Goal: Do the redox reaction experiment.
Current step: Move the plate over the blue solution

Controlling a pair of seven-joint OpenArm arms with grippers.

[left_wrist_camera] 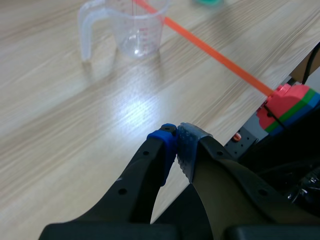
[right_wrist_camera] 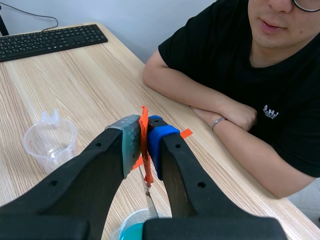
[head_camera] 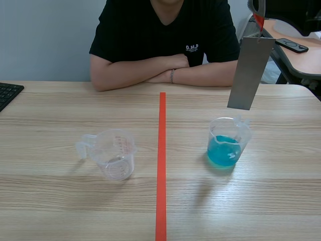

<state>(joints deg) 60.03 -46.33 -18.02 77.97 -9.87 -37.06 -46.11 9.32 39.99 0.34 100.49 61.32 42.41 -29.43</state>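
A clear beaker of blue liquid [head_camera: 228, 144] stands on the table right of the red tape line. A grey metal strip [head_camera: 250, 70] hangs upright above it, its lower end just over the beaker's rim. My right gripper [right_wrist_camera: 144, 132] is shut on the orange tab [right_wrist_camera: 144, 150] at the strip's top, and it shows at the top edge of the scene view [head_camera: 258, 6]. Under it in the right wrist view lies the blue beaker [right_wrist_camera: 131, 231]. An empty clear measuring cup [head_camera: 113, 153] stands left of the line. My left gripper [left_wrist_camera: 176, 137] is shut on nothing, low over the table, short of the empty cup [left_wrist_camera: 127, 27].
A person [head_camera: 165, 40] sits across the table with folded arms resting on its far edge. A black keyboard [head_camera: 7, 93] lies at the far left. A multicoloured block [left_wrist_camera: 290, 105] sits beyond the table edge beside my left gripper. A phone [head_camera: 292, 45] lies on a side desk.
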